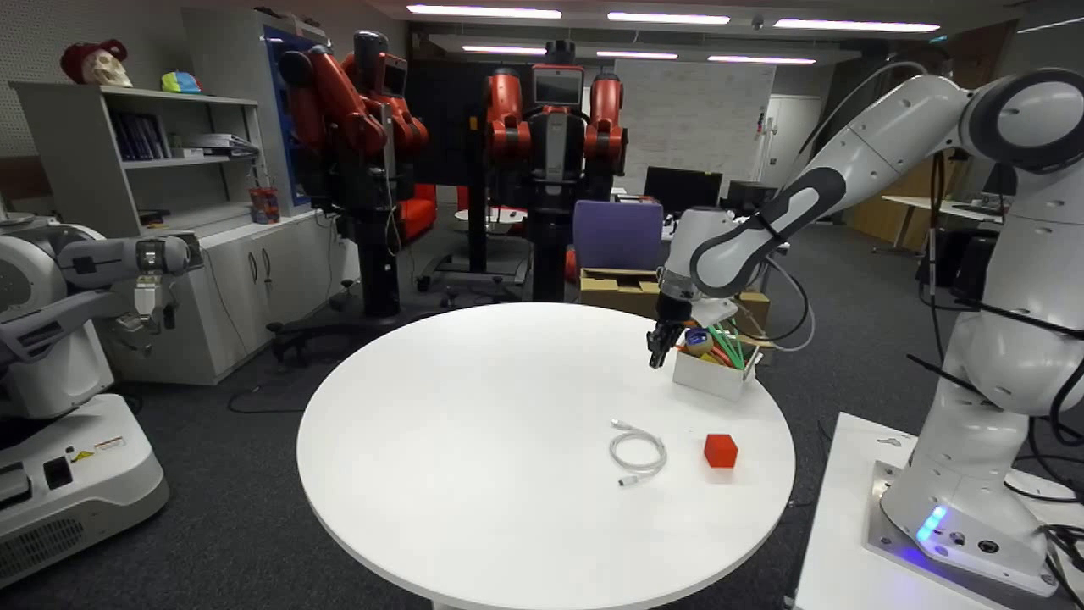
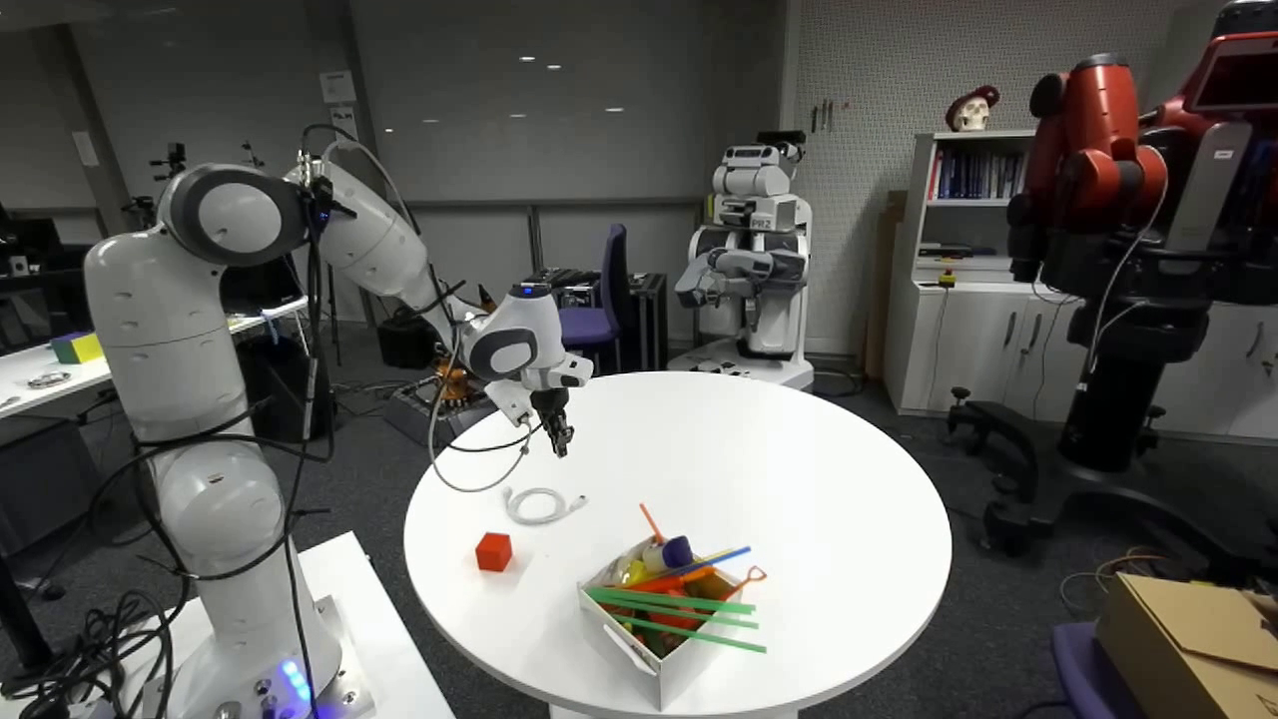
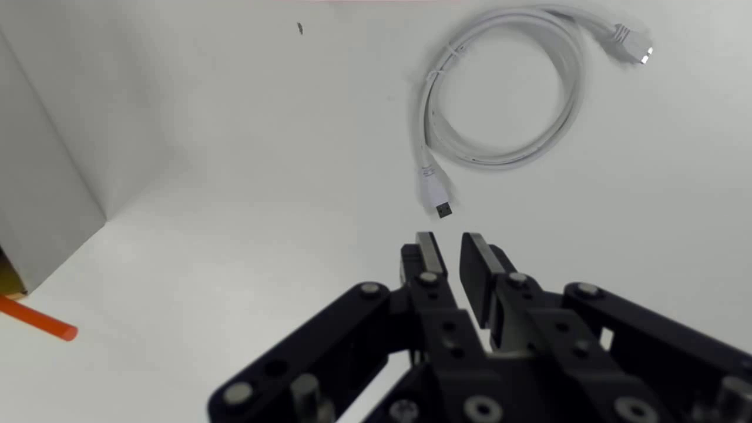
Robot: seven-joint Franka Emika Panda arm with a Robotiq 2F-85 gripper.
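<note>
Your gripper [image 3: 448,238] hangs over white table [image 1: 474,407], fingers slightly apart, empty. Coiled white USB cable [image 3: 499,163] lies near them, red cube [image 1: 721,451] near it. White box [image 1: 710,379] stands nearby, green straws [image 2: 684,601] jutting past rim; other contents overlap, hard to tell apart. Your wrist view cuts off box and orange straw [image 3: 41,319].

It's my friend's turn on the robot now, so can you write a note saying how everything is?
Grip: the gripper is partly open, holding nothing, above the table.
Things: the white cable lies coiled on the table; in the wrist view, one plug shows just ahead of the gripper. The red cube sits outside the filled box.
Done: nothing is gripped.
Left: cable and cube both lie loose.
</note>
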